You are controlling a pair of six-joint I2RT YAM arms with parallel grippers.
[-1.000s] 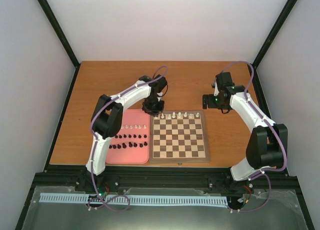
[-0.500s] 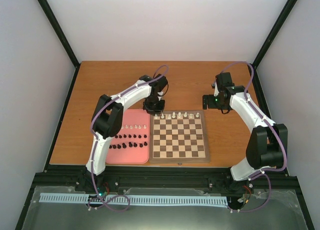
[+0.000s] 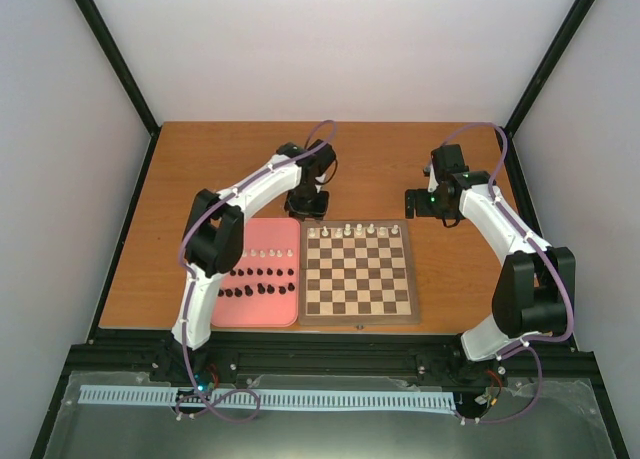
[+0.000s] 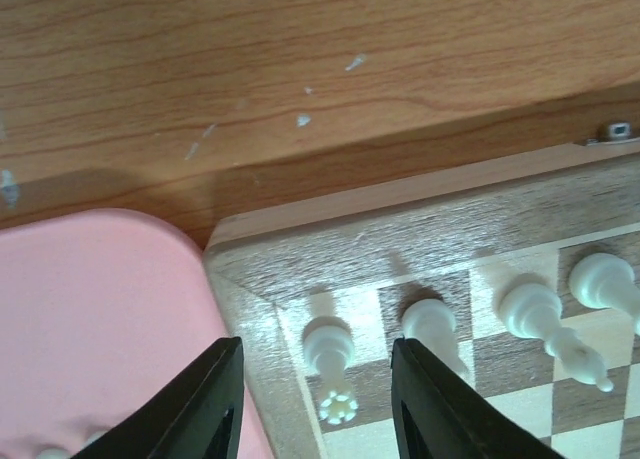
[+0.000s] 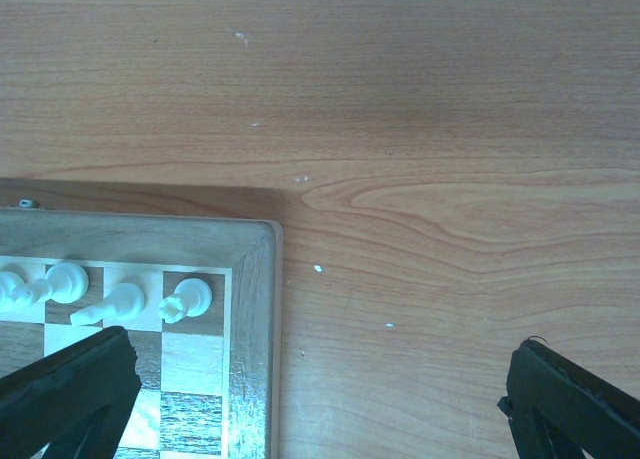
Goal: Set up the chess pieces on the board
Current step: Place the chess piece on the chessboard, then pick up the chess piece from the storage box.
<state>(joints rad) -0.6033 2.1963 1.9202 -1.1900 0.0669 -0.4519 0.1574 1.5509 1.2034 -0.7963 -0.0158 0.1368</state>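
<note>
The left fingers point(image 4: 215, 404) hang over the far-left corner of the board point(image 3: 360, 317). They are parted, with a white rook point(image 4: 330, 359) standing upright on the corner square between them and a gap showing on each side of it. By the look of it, the step in hand is letting go of this rook and pulling clear.

To do that well, the fingers should spread evenly and rise straight up before moving sideways. The inner finger sits close to the next white piece point(image 4: 432, 324) along the far rank, so any swing toward the board's middle risks knocking that piece over. Drifting the other way is safer, since only the pink tray point(image 3: 262, 314) lies there, touching the board's left edge.

The rook looks roughly centred on its square, so no nudge seems needed.

The other white pieces point(image 3: 347, 229) line the board's far rank. A row of white pawns point(image 3: 270, 252) and the black pieces point(image 3: 258, 289) wait in the tray, so most of the setup is not yet done.

The right fingers point(image 5: 70, 394) are spread wide and hold nothing, over the worktop point(image 3: 220, 159) just beyond the board's far-right corner.
</note>
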